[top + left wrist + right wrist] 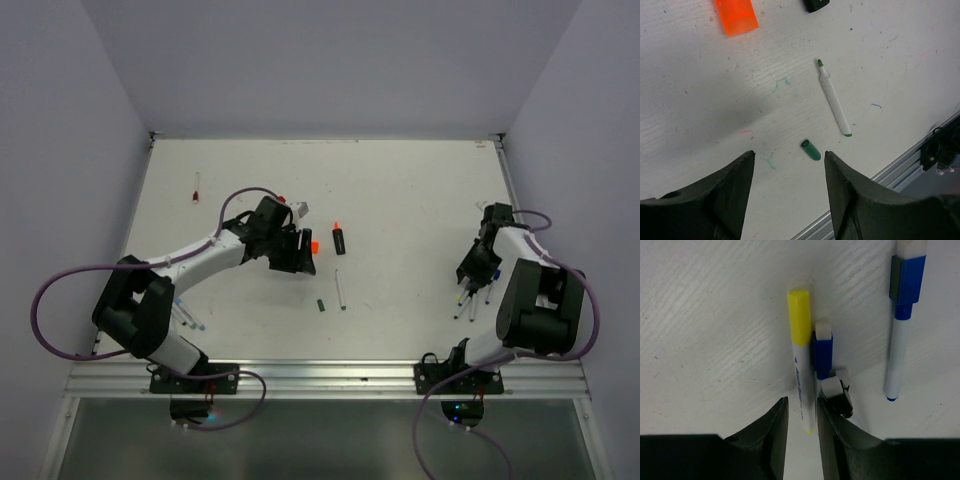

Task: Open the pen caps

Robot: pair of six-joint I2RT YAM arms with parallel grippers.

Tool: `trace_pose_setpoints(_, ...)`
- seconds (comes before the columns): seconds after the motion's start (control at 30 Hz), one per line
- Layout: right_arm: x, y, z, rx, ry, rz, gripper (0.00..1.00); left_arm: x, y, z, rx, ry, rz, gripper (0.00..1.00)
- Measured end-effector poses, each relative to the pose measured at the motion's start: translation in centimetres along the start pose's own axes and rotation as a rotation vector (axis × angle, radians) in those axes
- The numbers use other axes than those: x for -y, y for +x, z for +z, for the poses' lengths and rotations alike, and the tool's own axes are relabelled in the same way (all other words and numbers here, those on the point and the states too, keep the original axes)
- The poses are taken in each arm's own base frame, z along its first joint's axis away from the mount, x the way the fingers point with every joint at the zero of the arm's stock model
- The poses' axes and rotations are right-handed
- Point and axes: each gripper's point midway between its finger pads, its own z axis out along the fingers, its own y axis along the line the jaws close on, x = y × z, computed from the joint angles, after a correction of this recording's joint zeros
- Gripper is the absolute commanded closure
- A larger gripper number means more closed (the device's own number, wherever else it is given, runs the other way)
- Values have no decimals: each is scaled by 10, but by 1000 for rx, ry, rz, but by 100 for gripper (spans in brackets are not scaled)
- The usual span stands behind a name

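Presently, my left gripper (788,159) stands part open over the table (700,100), holding nothing. Count under it: 1 green cap (811,149), 1 uncapped green pen (834,100), 1 orange cap (736,16), 1 black marker (816,4). The green cap lies loose on the table, clear of my 2 left fingers, nearer the one on the view's right, touching neither. The green pen lies just beyond it, apart.

My right gripper (802,404) is drawn narrow. Count there: 1 yellow-capped pen (801,365), 2 blue-capped pens (822,352) and 1 black-capped pen, caps on. The yellow-capped pen's bare end sits between my 2 right fingers; I cannot tell whether they clamp it. 1 blue-capped pen lies against its side, the other apart. 1 red pen (197,186) lies at the far left.
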Motion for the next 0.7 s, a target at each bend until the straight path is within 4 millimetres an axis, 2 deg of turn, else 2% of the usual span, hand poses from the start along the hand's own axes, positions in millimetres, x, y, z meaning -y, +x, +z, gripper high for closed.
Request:
trace_pose_setpoints(0.13,0,1,4,-7,1,-3,70,0,0,0,-1,-1,-1,39)
trace_pose_setpoints(0.37,0,4,13,-35,9,-9,87,0,0,0,-2,1,-3,39)
trace_pose_setpoints(0.47,-1,4,13,-40,4,-18,99,0,1,0,-3,0,-3,39)
trace_pose_setpoints(0.57,-4,4,12,-43,-3,-37,100,0,1,0,-6,-1,-7,39)
trace_pose_setpoints(0.63,-12,4,10,-37,-18,-72,100,1,-1,-2,-6,-2,-9,39)
trace_pose_setpoints(0.7,-30,2,3,-18,-46,-133,100,6,-8,-5,1,2,-8,40)
